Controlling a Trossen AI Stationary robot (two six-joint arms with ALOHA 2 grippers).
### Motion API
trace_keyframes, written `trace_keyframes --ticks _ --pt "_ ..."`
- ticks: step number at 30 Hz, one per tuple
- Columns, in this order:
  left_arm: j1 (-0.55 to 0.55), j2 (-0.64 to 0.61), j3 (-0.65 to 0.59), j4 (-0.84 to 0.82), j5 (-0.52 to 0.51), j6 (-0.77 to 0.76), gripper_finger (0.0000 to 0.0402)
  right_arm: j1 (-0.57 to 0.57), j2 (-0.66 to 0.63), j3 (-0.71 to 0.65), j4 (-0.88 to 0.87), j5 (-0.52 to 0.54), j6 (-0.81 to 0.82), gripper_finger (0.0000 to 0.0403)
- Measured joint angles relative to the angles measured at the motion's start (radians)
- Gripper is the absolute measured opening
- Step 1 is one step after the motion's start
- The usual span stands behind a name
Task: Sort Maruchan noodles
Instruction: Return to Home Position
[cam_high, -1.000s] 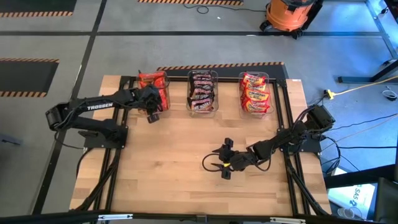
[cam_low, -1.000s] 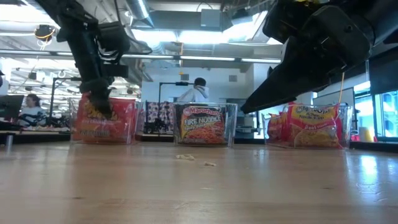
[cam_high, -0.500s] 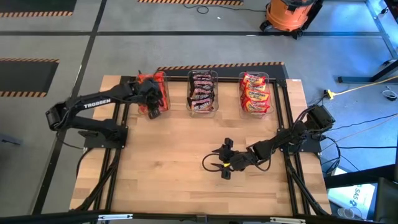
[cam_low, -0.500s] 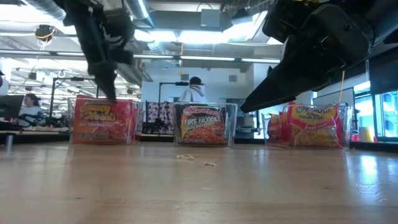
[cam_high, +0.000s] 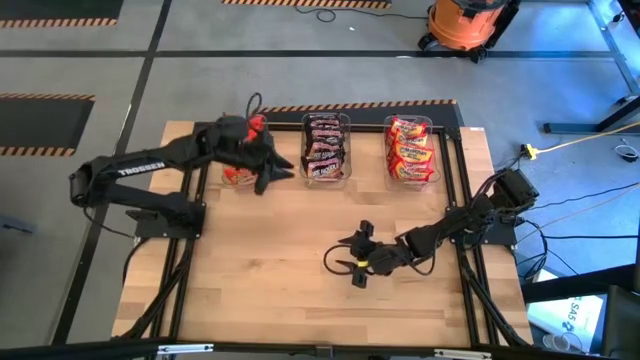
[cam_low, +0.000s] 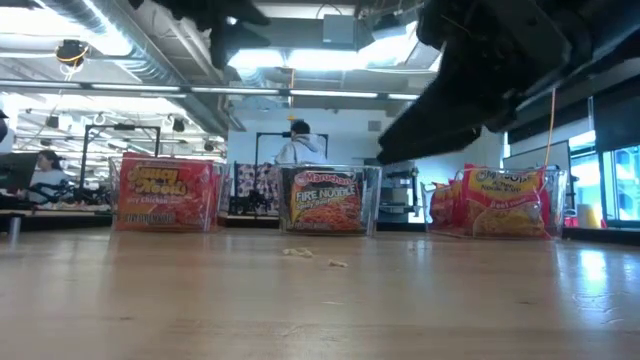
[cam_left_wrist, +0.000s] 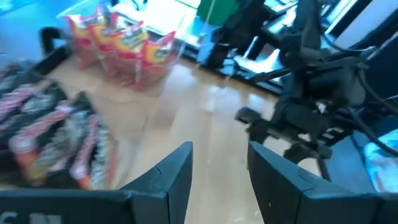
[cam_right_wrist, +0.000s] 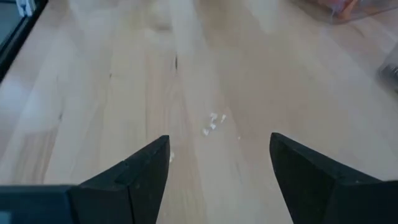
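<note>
Three clear bins stand in a row at the table's far edge. The left bin holds bright red noodle packets (cam_high: 238, 150), which also show in the low view (cam_low: 165, 193). The middle bin holds dark packets (cam_high: 326, 148) (cam_left_wrist: 56, 137). The right bin holds orange-red and yellow packets (cam_high: 411, 150) (cam_left_wrist: 124, 50). The packets stand on edge inside the bins. My left gripper (cam_high: 274, 173) is open and empty, above the table between the left and middle bins, its fingers (cam_left_wrist: 168, 180) pointing toward the table's right. My right gripper (cam_high: 352, 260) is open and empty over the table's middle (cam_right_wrist: 217, 168).
A few pale crumbs (cam_right_wrist: 213, 122) lie on the bare wood ahead of my right gripper; they also show in the low view (cam_low: 310, 256). Black frame rails (cam_high: 460, 190) run along the table's sides. People are in the room beyond the table (cam_low: 298, 145).
My left gripper has risen from the front of the left bin to the low view's top edge. It has swung toward the table's right and turned its fingers that way. The red packets stay upright in the left bin.
</note>
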Motion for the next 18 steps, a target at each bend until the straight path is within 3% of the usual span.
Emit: trace_keyframes --ticks 5,12,15,18 --pt "-0.206 0.006 -0.039 0.059 -0.213 -0.012 0.0135 0.0 -0.052 0.005 -0.039 -0.019 -0.015 0.0218" --pt "-0.497 -0.035 -0.202 0.211 -0.483 0.02 0.0052 0.0 -0.242 -0.106 -0.055 -0.068 -0.03 0.0083" --pt "-0.551 -0.082 -0.307 0.303 -0.553 0.023 0.0016 -0.009 -0.33 -0.197 0.024 -0.084 -0.041 0.0024" --pt "-0.574 -0.157 -0.406 0.426 -0.548 0.038 0.0004 -0.009 -0.42 -0.292 0.131 -0.136 -0.049 0.0009"
